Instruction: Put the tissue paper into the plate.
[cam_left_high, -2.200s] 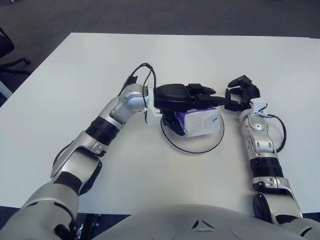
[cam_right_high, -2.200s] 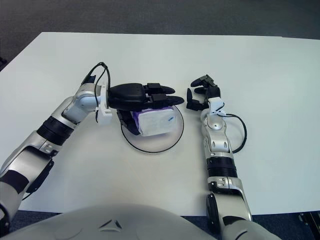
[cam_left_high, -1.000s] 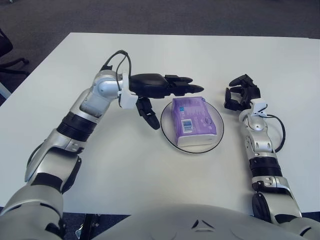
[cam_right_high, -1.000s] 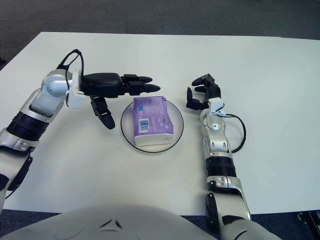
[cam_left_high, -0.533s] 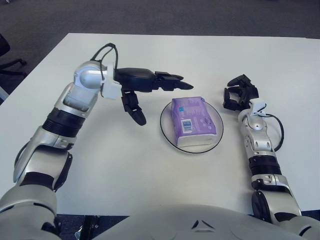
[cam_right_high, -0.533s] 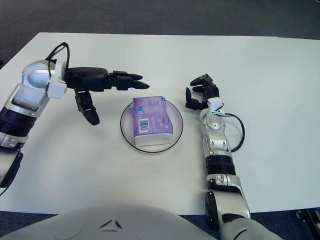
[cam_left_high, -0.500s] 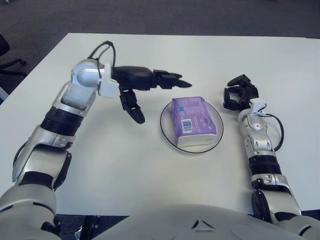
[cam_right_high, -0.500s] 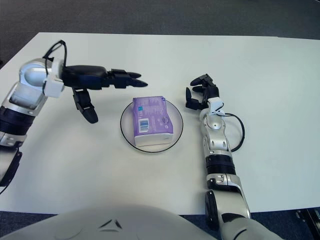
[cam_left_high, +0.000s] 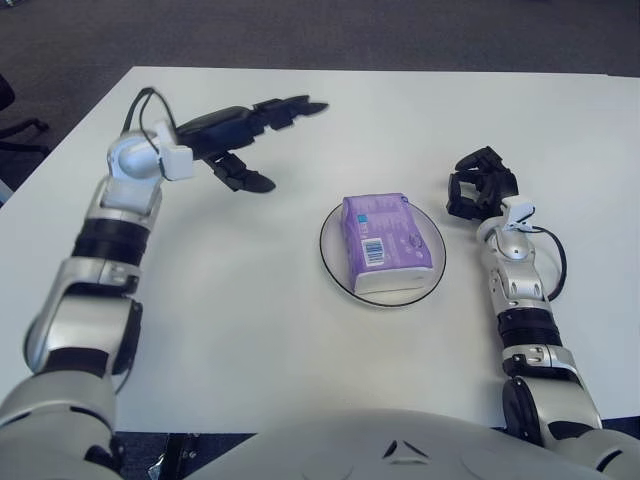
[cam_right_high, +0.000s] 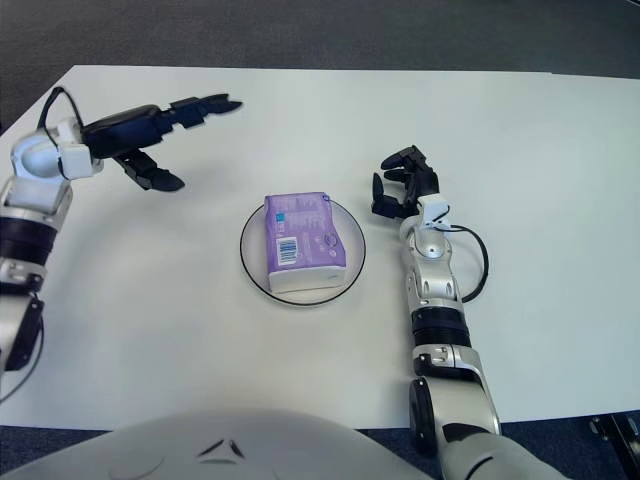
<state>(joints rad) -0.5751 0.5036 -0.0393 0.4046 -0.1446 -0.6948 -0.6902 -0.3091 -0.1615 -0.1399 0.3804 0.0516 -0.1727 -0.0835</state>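
A purple and white tissue pack (cam_left_high: 383, 241) lies flat inside the clear round plate (cam_left_high: 334, 268) at the table's middle. My left hand (cam_left_high: 248, 135) is raised well to the left of the plate, fingers spread and holding nothing. My right hand (cam_left_high: 480, 190) shows just right of the plate with its fingers curled, nothing in them.
The white table (cam_left_high: 250, 330) stretches around the plate. Its far edge meets dark carpet (cam_left_high: 400, 30). A black cable (cam_left_high: 556, 262) loops beside my right forearm.
My left hand has drawn back up and to the left, away from the plate. The tissue pack stays in the plate. The right hand has not moved.
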